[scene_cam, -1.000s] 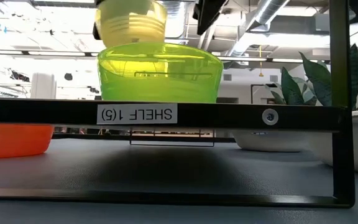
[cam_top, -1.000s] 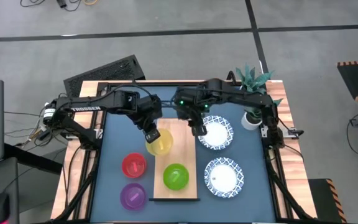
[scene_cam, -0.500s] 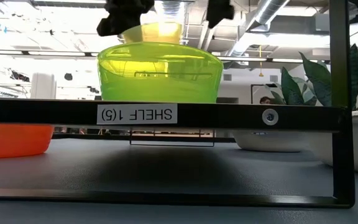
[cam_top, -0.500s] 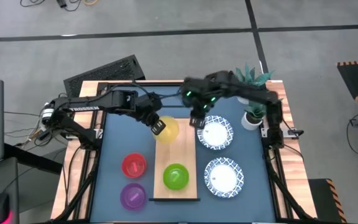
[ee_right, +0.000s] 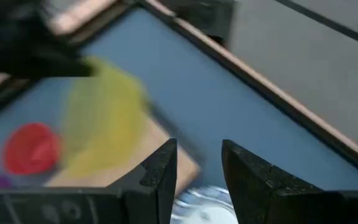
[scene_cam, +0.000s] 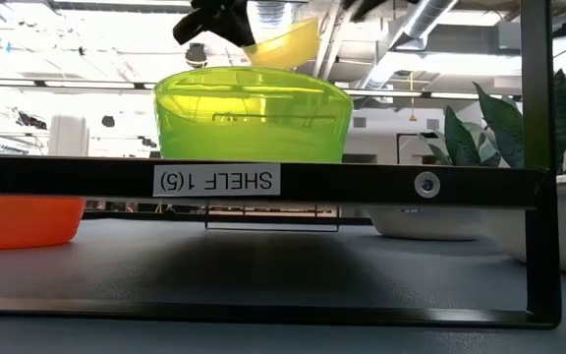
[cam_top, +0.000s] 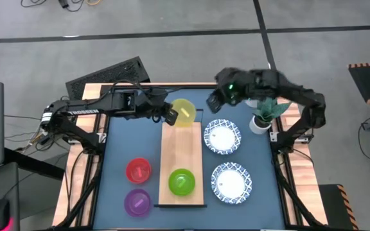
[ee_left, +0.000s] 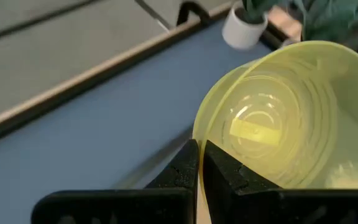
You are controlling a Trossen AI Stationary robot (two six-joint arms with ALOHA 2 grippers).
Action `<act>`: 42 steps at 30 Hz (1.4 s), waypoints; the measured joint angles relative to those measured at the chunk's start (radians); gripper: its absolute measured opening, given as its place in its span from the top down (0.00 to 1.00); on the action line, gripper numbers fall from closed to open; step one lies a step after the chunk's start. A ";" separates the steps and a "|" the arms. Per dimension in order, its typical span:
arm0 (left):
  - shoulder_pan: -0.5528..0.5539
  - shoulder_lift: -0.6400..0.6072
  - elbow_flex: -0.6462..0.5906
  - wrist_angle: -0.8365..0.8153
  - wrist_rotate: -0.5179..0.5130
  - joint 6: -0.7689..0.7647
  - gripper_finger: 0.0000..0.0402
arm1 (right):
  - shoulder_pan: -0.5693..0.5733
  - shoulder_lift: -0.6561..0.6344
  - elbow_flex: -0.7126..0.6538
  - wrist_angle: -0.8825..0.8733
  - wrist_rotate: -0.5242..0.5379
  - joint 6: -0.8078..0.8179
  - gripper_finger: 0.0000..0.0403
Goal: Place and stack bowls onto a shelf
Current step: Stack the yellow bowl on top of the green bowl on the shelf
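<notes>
We have the left gripper (cam_top: 169, 115) pinched on the rim of the yellow bowl (cam_top: 184, 111), holding it tilted in the air over the far end of the shelf (cam_top: 182, 168), presumably so it clears the board before we set it down. The green bowl (cam_top: 182, 181) already sits at the shelf's near end. Our right gripper (cam_top: 214, 102) hangs empty with fingers parted above the surface (cam_top: 117, 151), likely keeping out of the way.
</notes>
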 joint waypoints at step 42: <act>-0.021 0.002 -0.001 0.094 -0.072 0.208 1.00 | 0.087 0.132 -0.026 0.079 0.068 -0.020 0.95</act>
